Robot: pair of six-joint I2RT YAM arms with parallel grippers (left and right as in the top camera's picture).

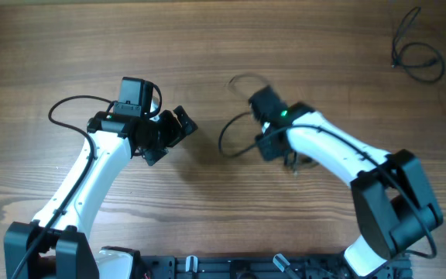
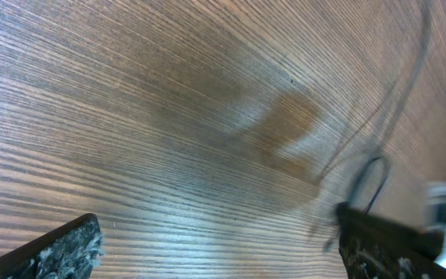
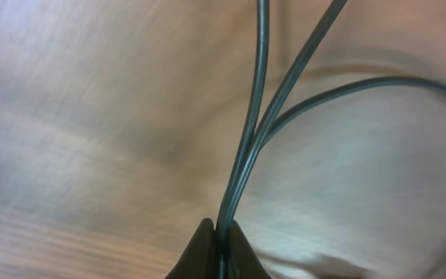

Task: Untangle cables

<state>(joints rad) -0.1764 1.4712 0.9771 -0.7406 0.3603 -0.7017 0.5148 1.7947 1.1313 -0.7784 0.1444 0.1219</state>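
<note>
Wood-grain bench (image 1: 207, 31): my right pincer (image 3: 219, 231), arm reaching inward, pinches the cables (image 3: 248, 143); my left pincer (image 2: 219, 244), spread wide, hovers low over the surface.

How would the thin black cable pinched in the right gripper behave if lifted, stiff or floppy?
Probably floppy: the cable bends into loose curves just beyond the right gripper. Likely light, since its strands look very thin. It might slide, as only the fingertips pinch it.

Left pincer (image 1: 173, 138) spread, right pincer (image 3: 219, 235) clamped.
</note>
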